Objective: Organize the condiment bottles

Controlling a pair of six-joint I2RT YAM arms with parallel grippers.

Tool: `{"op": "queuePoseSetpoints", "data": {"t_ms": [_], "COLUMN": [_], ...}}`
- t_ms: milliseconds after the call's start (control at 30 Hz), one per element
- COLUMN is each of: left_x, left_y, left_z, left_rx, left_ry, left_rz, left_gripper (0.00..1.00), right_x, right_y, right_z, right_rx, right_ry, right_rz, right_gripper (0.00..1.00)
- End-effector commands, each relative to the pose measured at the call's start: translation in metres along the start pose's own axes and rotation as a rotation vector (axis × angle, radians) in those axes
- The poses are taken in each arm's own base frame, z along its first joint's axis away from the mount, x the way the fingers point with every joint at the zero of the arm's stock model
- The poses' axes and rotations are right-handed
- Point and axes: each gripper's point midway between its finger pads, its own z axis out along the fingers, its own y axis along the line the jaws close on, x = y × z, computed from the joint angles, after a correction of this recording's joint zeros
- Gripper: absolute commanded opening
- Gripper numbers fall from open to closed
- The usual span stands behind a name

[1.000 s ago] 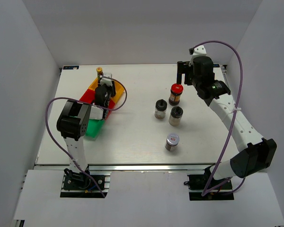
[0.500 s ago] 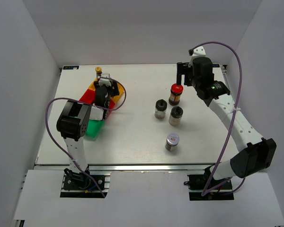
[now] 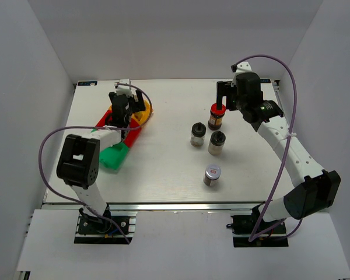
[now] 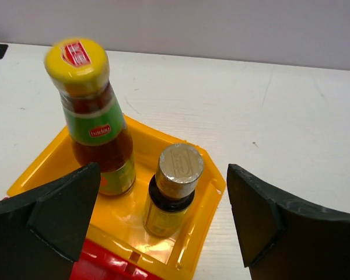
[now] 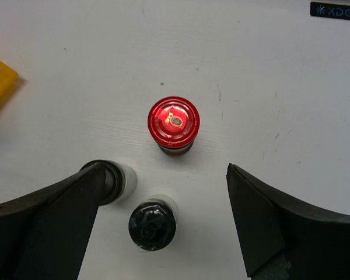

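Two sauce bottles [image 4: 96,134] [image 4: 172,192], two black-capped shakers [image 3: 198,134] [image 3: 216,143], one red-capped jar [image 3: 217,115], one silver-lidded jar [image 3: 212,174], three trays [image 3: 144,111] [image 3: 132,134] [image 3: 114,156]

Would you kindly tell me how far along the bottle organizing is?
Done: two sauce bottles stand in the yellow tray. In hand: nothing; left pincer open at the tray, right pincer open above the red-capped jar. Left: that jar, two black-capped shakers and the silver-lidded jar, loose on the table.

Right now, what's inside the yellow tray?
Two upright bottles: a tall yellow-capped sauce bottle and a short metal-capped bottle beside it, not touching. The yellow tray has its near-left corner covered by one of the left fingers, so anything there is unseen.
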Motion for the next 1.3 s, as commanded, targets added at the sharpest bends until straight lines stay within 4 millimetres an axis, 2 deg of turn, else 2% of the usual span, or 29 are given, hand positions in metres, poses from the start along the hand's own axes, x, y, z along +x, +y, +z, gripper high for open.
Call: {"op": "queuePoseSetpoints", "data": {"t_ms": [0,33,67,100,133,167,200,267,300,333,367,400,433,467,500,533,567,600,633,767,833,900,1000,1133,1267], "left_x": [-0.042,-0.036,-0.051,-0.054,-0.046,-0.060,-0.060,-0.053,-0.051,-0.049,-0.045,-0.034,-0.026,-0.018,0.000,0.006,0.013,0.028,0.032,0.049,0.060,0.068,0.078,0.091,0.094], "left_y": [-0.002,-0.001,-0.005,-0.007,-0.009,-0.024,-0.030,-0.047,-0.065,-0.074,-0.085,-0.106,-0.117,-0.127,-0.147,-0.157,-0.166,-0.180,-0.186,-0.215,-0.222,-0.232,-0.250,-0.257,-0.270], "left_z": [-0.020,-0.026,-0.033,-0.039,-0.047,-0.057,-0.063,-0.082,-0.098,-0.107,-0.116,-0.132,-0.138,-0.144,-0.156,-0.159,-0.163,-0.168,-0.169,-0.167,-0.156,-0.153,-0.148,-0.134,-0.119], "left_rx": [-0.012,-0.018,0.002,0.014,0.028,0.111,0.151,0.253,0.350,0.391,0.432,0.480,0.500,0.512,0.562,0.597,0.634,0.689,0.703,0.757,0.719,0.724,0.765,0.730,0.711], "left_ry": [0.028,0.080,0.071,0.089,0.149,0.149,0.172,0.234,0.247,0.251,0.254,0.265,0.264,0.269,0.292,0.294,0.305,0.336,0.339,0.348,0.352,0.371,0.375,0.379,0.368], "left_rz": [-0.034,-0.041,-0.052,-0.059,-0.063,-0.071,-0.072,-0.071,-0.062,-0.035,-0.004,0.041,0.107,0.146,0.184,0.203,0.209,0.216,0.215,0.223,0.242,0.257,0.260,0.286,0.295], "left_gripper": [0.98,0.98,0.98,0.98,0.98,0.98,0.98,0.98,0.98,0.98,0.98,0.98,0.98,0.98,0.98,0.98,0.98,0.98,0.98,0.98,0.98,0.98,0.98,0.98,0.98], "right_x": [0.010,0.014,0.016,0.025,0.028,0.029,0.039,0.045,0.049,0.063,0.064,0.070,0.082,0.083,0.088,0.100,0.103,0.108,0.119,0.132,0.136,0.139,0.137,0.130,0.128], "right_y": [0.001,0.000,0.001,0.000,-0.001,-0.001,-0.005,-0.009,-0.013,-0.016,-0.021,-0.024,-0.028,-0.034,-0.035,-0.038,-0.038,-0.039,-0.041,-0.052,-0.055,-0.057,-0.063,-0.065,-0.069], "right_z": [-0.006,-0.006,-0.009,-0.009,-0.010,-0.015,-0.015,-0.023,-0.026,-0.025,-0.031,-0.035,-0.036,-0.041,-0.043,-0.043,-0.046,-0.047,-0.047,-0.052,-0.053,-0.054,-0.054,-0.054,-0.054], "right_rx": [-0.009,-0.007,-0.007,-0.004,-0.003,0.000,0.019,0.042,0.068,0.085,0.115,0.137,0.161,0.186,0.199,0.210,0.210,0.214,0.223,0.263,0.278,0.286,0.305,0.292,0.294], "right_ry": [0.050,0.059,0.062,0.080,0.086,0.081,0.097,0.091,0.091,0.116,0.105,0.115,0.137,0.125,0.128,0.150,0.149,0.156,0.177,0.184,0.192,0.197,0.167,0.135,0.117], "right_rz": [0.039,0.043,0.052,0.055,0.060,0.080,0.090,0.139,0.156,0.167,0.204,0.219,0.227,0.242,0.264,0.267,0.276,0.287,0.287,0.293,0.298,0.294,0.307,0.331,0.341], "right_gripper": [0.89,0.89,0.89,0.89,0.89,0.89,0.89,0.89,0.89,0.89,0.89,0.89,0.89,0.89,0.89,0.89,0.89,0.89,0.89,0.89,0.89,0.89,0.89,0.89,0.89]}}
